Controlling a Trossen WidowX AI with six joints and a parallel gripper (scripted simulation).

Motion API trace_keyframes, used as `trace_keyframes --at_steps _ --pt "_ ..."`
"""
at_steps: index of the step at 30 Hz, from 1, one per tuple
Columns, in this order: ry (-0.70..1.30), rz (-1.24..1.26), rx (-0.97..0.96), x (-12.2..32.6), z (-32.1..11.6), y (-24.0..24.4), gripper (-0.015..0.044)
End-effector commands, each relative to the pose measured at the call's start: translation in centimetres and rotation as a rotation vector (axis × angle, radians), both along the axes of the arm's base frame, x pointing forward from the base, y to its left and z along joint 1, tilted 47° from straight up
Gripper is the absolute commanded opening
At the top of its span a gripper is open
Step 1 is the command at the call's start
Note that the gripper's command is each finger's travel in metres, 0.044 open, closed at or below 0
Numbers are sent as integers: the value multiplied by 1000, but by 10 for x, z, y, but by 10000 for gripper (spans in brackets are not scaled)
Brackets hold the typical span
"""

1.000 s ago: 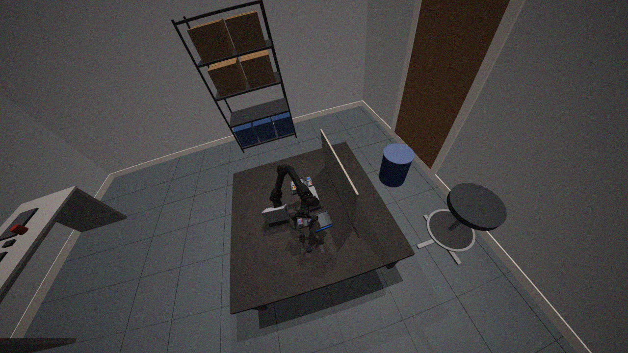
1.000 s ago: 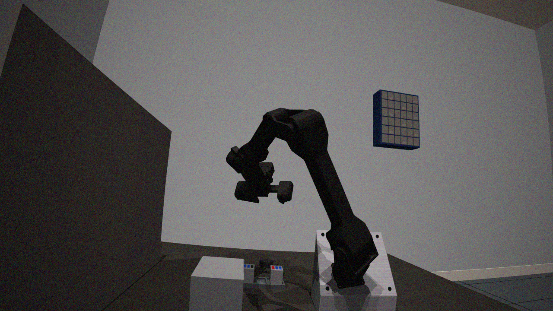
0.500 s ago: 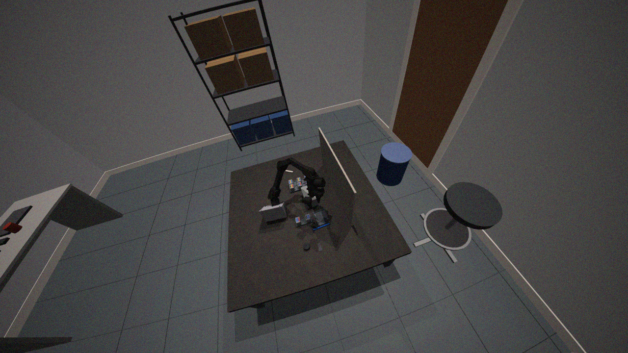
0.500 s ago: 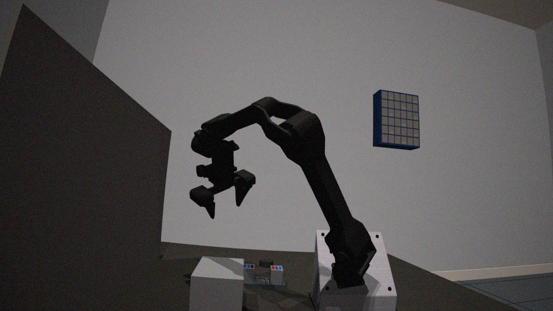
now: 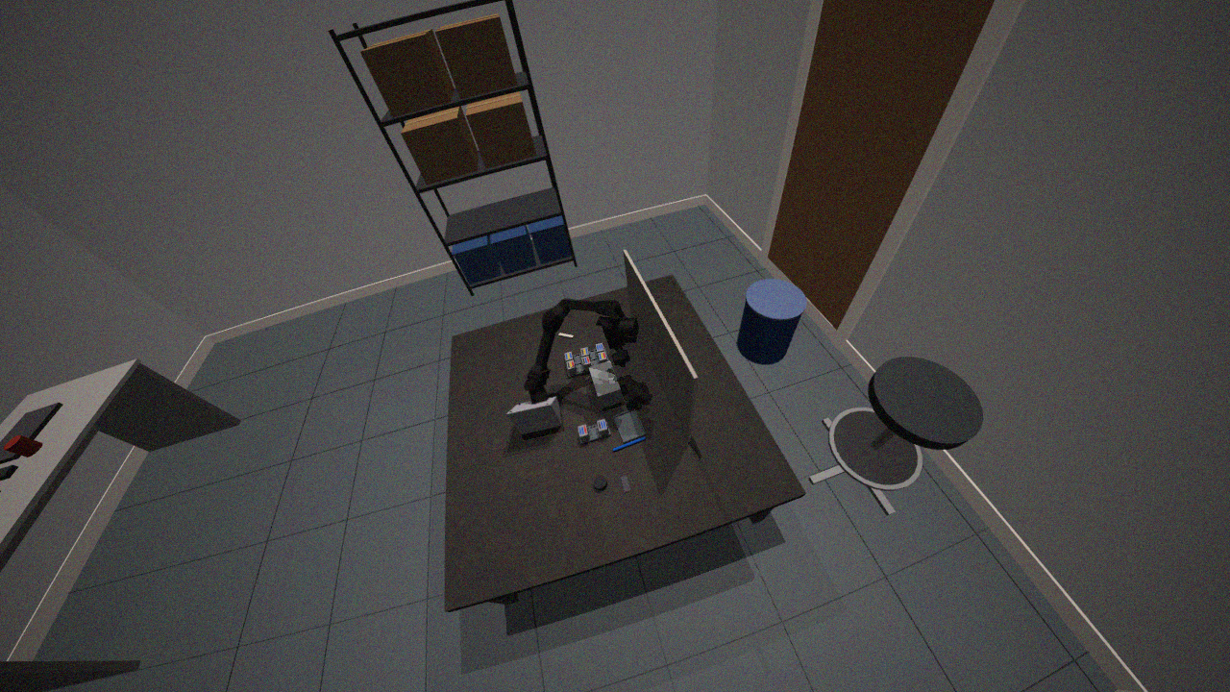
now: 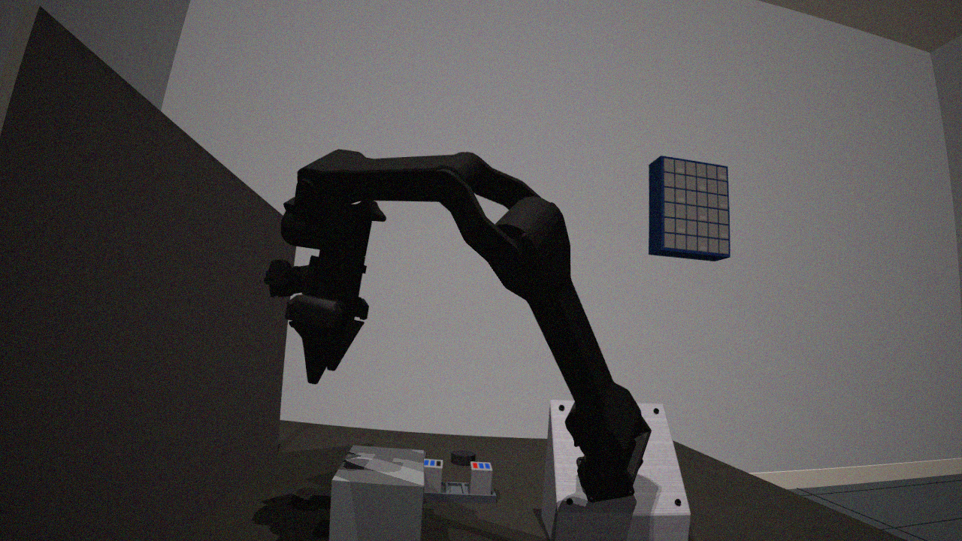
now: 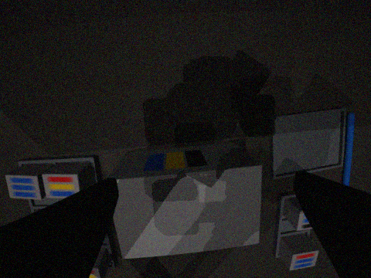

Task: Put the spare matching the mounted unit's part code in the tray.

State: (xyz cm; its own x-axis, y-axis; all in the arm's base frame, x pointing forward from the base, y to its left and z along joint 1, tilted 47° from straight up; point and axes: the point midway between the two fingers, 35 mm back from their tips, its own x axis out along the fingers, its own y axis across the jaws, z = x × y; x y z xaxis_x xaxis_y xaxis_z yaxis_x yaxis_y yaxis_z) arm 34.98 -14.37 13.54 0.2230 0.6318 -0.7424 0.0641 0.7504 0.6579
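Note:
The mounted unit (image 5: pixel 605 388) (image 6: pixel 378 497) (image 7: pixel 239 220) is a pale grey block. Its shaded back shows a code strip (image 7: pixel 175 160) of blue, yellow and black, left to right in the wrist view. My gripper (image 6: pixel 322 375) (image 7: pixel 206 184) is open and empty, pointing down above the unit. At left in the wrist view are a three-blue spare (image 7: pixel 23 187) and a red-yellow-blue spare (image 7: pixel 61 186); others there are mostly hidden. At right, a red-blue-blue spare (image 7: pixel 304 259) (image 6: pixel 481 474) stands near a spare (image 6: pixel 434 470) partly hidden by my finger. The tray (image 5: pixel 630 426) (image 7: pixel 309 152) holds nothing visible.
A tall partition (image 5: pixel 660 313) (image 6: pixel 134 269) stands behind the unit. A blue bar (image 5: pixel 628 444) (image 7: pixel 348 147) lies along the tray's side. A dark puck (image 5: pixel 599 483) (image 6: pixel 462 457) lies farther off. My arm's pale base (image 5: pixel 537 416) (image 6: pixel 666 463) stands on the table.

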Motion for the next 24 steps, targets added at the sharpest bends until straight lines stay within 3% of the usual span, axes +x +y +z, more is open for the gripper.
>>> trace_keyframes --at_steps 1,17,24 --pt "-31 23 19 1 7 3 440" --pt "-40 35 15 0 8 6 440" --pt "-400 484 -91 -28 63 99 440"
